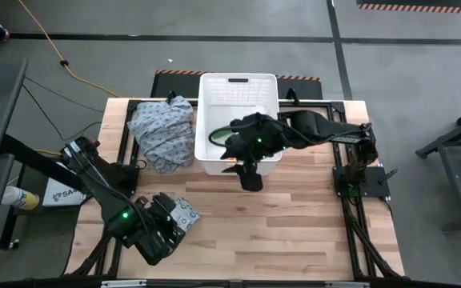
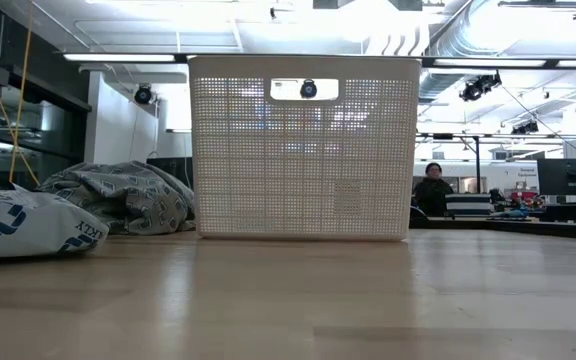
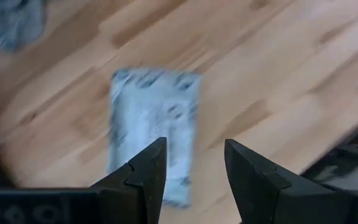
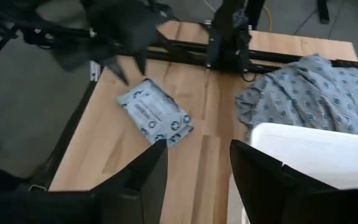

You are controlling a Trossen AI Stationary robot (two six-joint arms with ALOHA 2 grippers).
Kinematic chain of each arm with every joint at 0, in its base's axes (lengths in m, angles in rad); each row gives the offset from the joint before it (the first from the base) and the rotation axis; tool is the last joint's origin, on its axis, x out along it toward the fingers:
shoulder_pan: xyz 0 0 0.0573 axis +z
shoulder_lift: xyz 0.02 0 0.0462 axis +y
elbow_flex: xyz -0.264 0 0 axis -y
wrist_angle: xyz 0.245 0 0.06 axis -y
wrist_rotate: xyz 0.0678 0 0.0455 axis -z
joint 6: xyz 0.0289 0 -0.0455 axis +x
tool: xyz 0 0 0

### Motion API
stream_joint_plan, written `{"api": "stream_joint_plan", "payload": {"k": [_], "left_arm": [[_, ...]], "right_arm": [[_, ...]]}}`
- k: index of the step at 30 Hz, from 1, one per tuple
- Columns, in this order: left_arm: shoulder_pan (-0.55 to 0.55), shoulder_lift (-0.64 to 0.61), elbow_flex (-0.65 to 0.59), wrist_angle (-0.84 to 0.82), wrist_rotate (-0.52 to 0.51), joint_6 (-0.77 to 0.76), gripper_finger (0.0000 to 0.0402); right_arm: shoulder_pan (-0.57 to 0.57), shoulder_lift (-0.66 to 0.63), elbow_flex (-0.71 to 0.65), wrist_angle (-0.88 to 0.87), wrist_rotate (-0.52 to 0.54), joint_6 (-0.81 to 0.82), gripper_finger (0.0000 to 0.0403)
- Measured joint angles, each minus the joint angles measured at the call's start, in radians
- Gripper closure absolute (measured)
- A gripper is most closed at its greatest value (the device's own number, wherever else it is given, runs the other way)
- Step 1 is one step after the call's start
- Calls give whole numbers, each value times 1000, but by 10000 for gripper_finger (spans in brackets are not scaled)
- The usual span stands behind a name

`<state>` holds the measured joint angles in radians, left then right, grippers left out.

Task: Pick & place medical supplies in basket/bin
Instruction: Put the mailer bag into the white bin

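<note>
Left claw [image 3: 194, 171] open above packet [image 3: 151, 121]; right claw [image 1: 250, 178] at bin [image 1: 238, 88] front rim.

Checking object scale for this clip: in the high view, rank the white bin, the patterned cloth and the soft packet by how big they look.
1. White bin, the largest.
2. Patterned cloth, somewhat smaller than the bin, bunched beside it.
3. Soft packet, clearly smallest, partly covered by the left pincer.
</note>
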<state>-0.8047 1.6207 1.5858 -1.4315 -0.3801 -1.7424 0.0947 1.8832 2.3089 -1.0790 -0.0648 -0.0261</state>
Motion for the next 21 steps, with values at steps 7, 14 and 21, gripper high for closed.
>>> {"api": "stream_joint_plan", "payload": {"k": [7, 14, 21], "left_arm": [[0, 0, -174, 22, 169, -138, 206], [0, 1, -269, 81, 187, -174, 206], [0, 0, -329, 188, 187, -176, 206]], "right_arm": [[47, 0, 0, 0, 4, 0, 248], [52, 0, 0, 0, 5, 0, 246], [52, 0, 0, 1, 5, 0, 250]]}}
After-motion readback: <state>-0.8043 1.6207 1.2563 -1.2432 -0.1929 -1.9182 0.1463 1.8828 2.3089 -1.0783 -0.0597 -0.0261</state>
